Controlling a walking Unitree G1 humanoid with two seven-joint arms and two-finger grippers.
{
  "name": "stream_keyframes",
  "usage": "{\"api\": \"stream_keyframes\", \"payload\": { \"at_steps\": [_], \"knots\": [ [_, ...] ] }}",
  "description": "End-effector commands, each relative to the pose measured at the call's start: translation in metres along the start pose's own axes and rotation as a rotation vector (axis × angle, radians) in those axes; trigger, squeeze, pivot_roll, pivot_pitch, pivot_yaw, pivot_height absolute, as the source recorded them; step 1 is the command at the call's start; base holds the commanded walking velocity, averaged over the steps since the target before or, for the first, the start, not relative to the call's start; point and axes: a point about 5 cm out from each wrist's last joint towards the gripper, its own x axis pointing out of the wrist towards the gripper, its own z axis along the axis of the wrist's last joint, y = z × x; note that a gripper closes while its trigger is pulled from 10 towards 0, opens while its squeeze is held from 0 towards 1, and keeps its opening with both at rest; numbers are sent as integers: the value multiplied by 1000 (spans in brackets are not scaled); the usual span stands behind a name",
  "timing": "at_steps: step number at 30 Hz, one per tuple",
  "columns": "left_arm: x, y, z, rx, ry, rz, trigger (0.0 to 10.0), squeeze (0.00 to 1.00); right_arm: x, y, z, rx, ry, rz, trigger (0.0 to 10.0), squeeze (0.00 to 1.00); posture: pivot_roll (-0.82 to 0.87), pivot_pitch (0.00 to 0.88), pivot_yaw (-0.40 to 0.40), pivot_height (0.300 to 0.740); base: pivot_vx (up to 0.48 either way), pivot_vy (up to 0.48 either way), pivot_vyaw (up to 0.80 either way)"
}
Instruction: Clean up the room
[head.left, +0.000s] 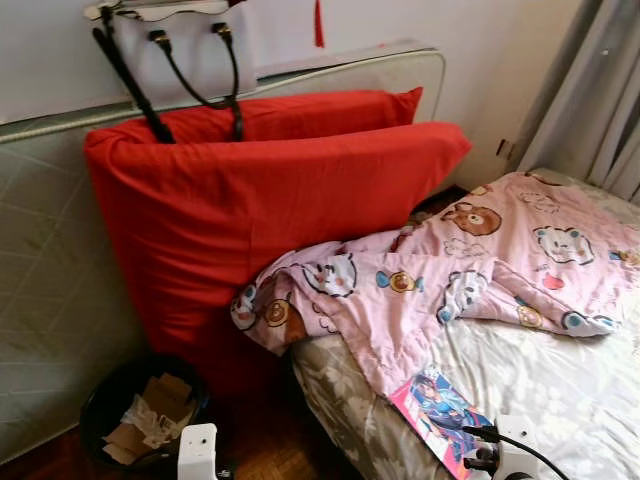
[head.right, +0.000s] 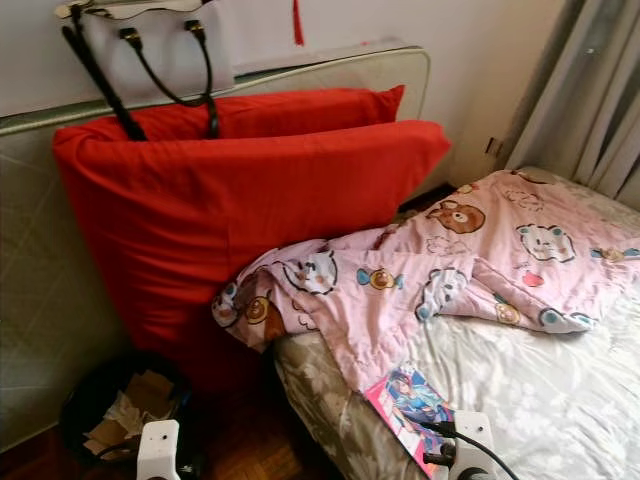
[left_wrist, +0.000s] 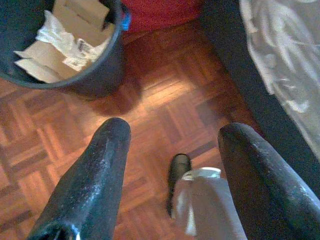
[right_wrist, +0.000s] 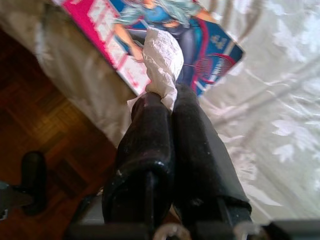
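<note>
Right then, the right gripper (right_wrist: 167, 102) had its two black fingers pressed tight together on a crumpled white paper (right_wrist: 162, 60), the wad sticking out past the tips. It hung over the near corner of the bed (head.left: 560, 400), just above a bright magazine (right_wrist: 210, 50) lying at the mattress edge. From the head views, the magazine (head.left: 440, 410) sat at the foot of the pink quilt (head.left: 450, 270), which lay rumpled across the bed and drooped against the big red cushions (head.left: 250, 200). A handbag (head.left: 185, 50) was perched on top of those.

And the bin (head.left: 140, 415) was down on the parquet floor (left_wrist: 165, 105) to the robot's left, tucked at the base of the cushions, already holding scraps of cardboard and paper. The left gripper (left_wrist: 172, 150) hovered low over the floor near that bin (left_wrist: 95, 75), fingers spread wide apart, nothing between them.

So the step in hand looked like rubbish collection: paper picked up, disposal not yet done. My read was that the next move called for carrying the wad across from the bed side, over the floor gap, to a spot above the bin's mouth, then parting the fingers to let it fall. The bin sat close to the cushions, so the arm would need to come in clear of the red fabric and the quilt's hanging corner.
</note>
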Motion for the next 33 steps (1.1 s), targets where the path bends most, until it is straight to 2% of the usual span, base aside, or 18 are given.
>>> {"api": "stream_keyframes", "payload": {
  "at_steps": [1, 7, 33],
  "knots": [
    [0, -3, -3, 2, 22, -13, 10000, 0, -1, -5, 1, -13, -6, -8, 10000, 0, 15, 0, -48, 740, 0, 382, 0],
    [-1, 1, -7, 4, 34, -6, 10000, 0, -1, -9, 3, -6, -18, -19, 10000, 0, 15, 0, -46, 740, 0, 382, 739],
    [-2, 3, -9, 3, 55, -6, 10000, 0, -1, -8, 3, 3, -12, -13, 10000, 0, 14, 12, -45, 740, 0, 381, 0]
  ]
}}
